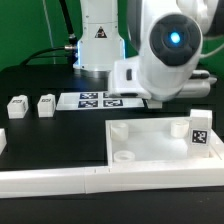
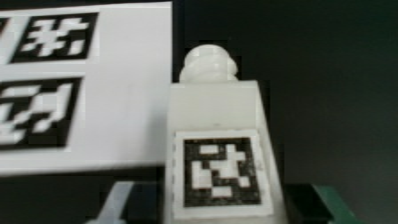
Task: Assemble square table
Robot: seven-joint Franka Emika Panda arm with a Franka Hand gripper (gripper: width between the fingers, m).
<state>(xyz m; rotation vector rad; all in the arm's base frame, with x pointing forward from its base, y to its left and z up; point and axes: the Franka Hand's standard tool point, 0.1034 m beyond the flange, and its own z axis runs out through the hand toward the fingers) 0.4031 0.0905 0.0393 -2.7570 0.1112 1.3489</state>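
In the wrist view a white leg post [image 2: 217, 120] with a black-and-white tag and a rounded tip is held over the black table. It sits between my gripper's [image 2: 222, 205] fingers [image 2: 128, 200], which are shut on its tagged end. In the exterior view the arm's bulky wrist [image 1: 165, 45] hides the gripper, low at the marker board's right end. The square table top [image 1: 150, 140] lies in front, with round sockets [image 1: 118, 128] and a tagged leg post standing in its right corner. Two more leg posts [image 1: 17, 106] [image 1: 46, 104] lie on the exterior view's left.
The marker board [image 1: 98, 100] [image 2: 71, 80] lies flat beside the held post. A long white rail [image 1: 60, 180] runs along the exterior view's front. The robot base [image 1: 98, 35] stands at the back.
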